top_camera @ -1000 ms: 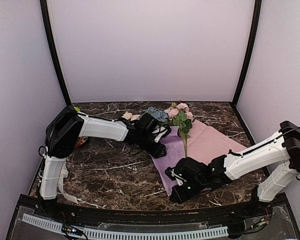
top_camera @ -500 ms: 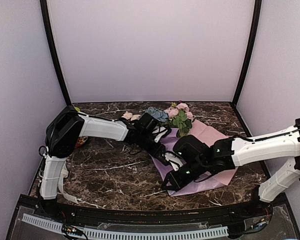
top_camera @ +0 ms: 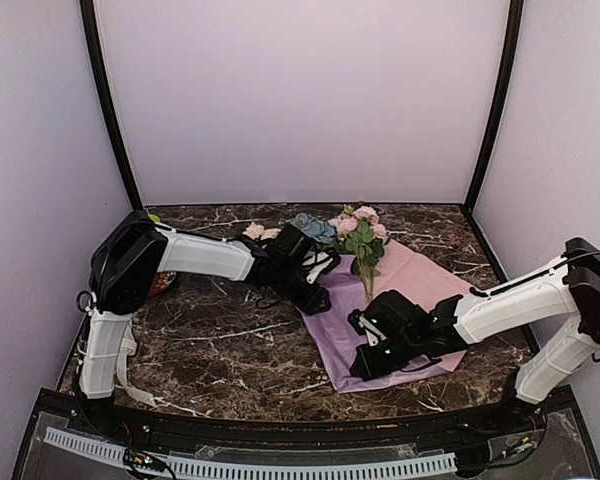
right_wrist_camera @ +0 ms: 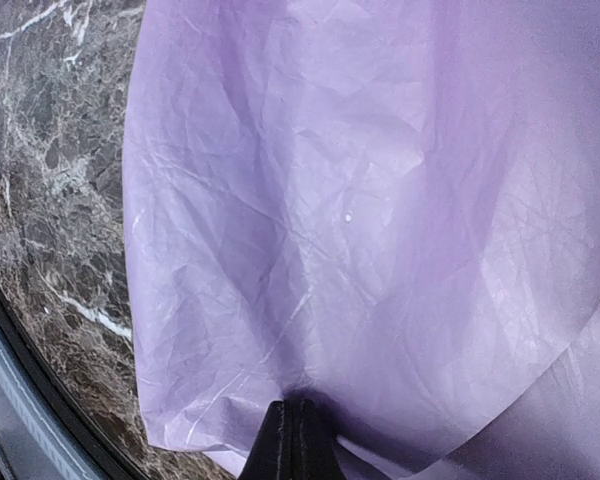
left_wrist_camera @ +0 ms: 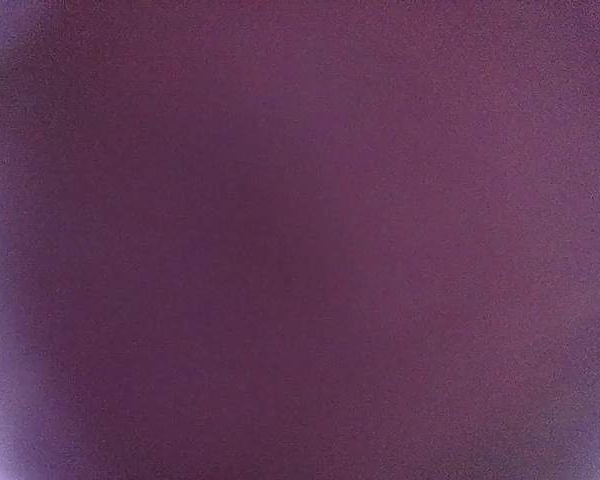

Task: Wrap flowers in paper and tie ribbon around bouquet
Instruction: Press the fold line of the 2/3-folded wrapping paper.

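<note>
The paper (top_camera: 332, 322) lies on the marble with its lilac face up at the near left and its pink face (top_camera: 430, 280) at the far right. The flowers (top_camera: 358, 232) rest on it, heads to the back, stem (top_camera: 368, 288) pointing at me. My right gripper (top_camera: 360, 364) is low over the paper's near part, and in the right wrist view its fingertips (right_wrist_camera: 300, 432) are shut on a pinch of lilac paper (right_wrist_camera: 330, 200). My left gripper (top_camera: 315, 283) sits at the paper's left edge. Purple paper (left_wrist_camera: 300, 240) fills its wrist view and hides the fingers. No wrapped bouquet shows.
A pale band (top_camera: 130, 378), possibly the ribbon, hangs by the left arm's base. Something red (top_camera: 161, 285) and something green (top_camera: 152, 217) peek out behind the left arm. The marble table (right_wrist_camera: 40, 200) ends at a dark front rim. Lilac walls enclose the back and sides.
My right gripper rose from the paper's near-left corner, swung over the sheet and came down nearer the middle. More lilac face now shows along the near edge. The left arm has not moved.
</note>
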Available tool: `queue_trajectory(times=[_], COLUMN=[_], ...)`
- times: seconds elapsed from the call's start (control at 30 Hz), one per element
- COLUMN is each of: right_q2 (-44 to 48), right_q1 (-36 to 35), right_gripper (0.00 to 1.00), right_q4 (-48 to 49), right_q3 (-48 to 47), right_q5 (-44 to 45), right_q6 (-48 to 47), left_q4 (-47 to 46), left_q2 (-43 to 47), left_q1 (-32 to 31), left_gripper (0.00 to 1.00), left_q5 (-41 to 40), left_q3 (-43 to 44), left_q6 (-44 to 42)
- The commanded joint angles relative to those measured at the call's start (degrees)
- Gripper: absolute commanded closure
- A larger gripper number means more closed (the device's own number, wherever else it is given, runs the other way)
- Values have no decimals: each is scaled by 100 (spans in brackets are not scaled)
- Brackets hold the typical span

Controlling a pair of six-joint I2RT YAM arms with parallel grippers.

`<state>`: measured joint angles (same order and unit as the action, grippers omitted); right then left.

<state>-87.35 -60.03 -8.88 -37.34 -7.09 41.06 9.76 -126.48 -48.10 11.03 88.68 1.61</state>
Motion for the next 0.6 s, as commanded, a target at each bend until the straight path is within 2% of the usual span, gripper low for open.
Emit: queue_trajectory(times=[0.0, 0.23, 0.57], right_q2=[-353, -778, -820], right_q1=[-147, -275, -324], right_gripper=[100, 100, 100], right_q4=[-157, -252, -284], right_q3=[456, 229, 159], right_q5=[40, 35, -43], right_q6=[283, 177, 173], left_q4=[177, 199, 393], left_q2=[331, 633, 380], left_q1=[373, 1390, 2323], left_gripper=[49, 49, 47], left_q5=[-224, -422, -873], left_q3=[-386, -710, -77], left_q6=[-132, -160, -214])
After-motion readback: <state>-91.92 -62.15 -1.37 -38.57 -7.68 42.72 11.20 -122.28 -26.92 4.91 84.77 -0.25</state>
